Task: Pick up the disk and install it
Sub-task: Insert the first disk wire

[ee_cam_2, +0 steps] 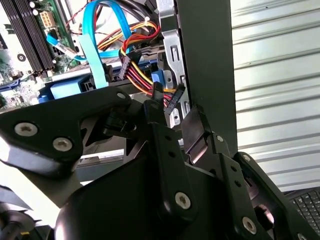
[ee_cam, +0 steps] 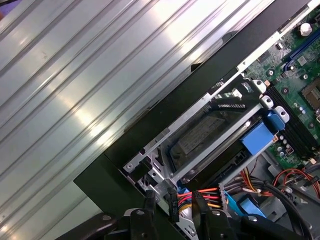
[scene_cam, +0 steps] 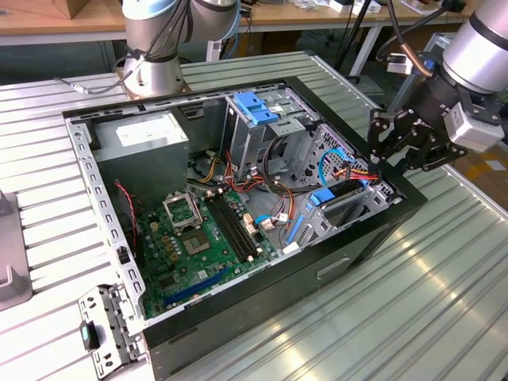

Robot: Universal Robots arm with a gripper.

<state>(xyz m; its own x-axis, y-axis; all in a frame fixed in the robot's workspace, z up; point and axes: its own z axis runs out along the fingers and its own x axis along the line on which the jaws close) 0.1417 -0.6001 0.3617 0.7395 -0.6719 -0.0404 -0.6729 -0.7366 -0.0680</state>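
Ribbed metal table; gripper over case corner, jaws empty, parted; disk seated in bay.

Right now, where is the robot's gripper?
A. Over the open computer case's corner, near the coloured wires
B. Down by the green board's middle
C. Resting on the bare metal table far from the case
A. In the exterior view the gripper hangs over the corner of the open computer case on that view's right, close to the bundle of coloured wires that the second wrist view also shows.
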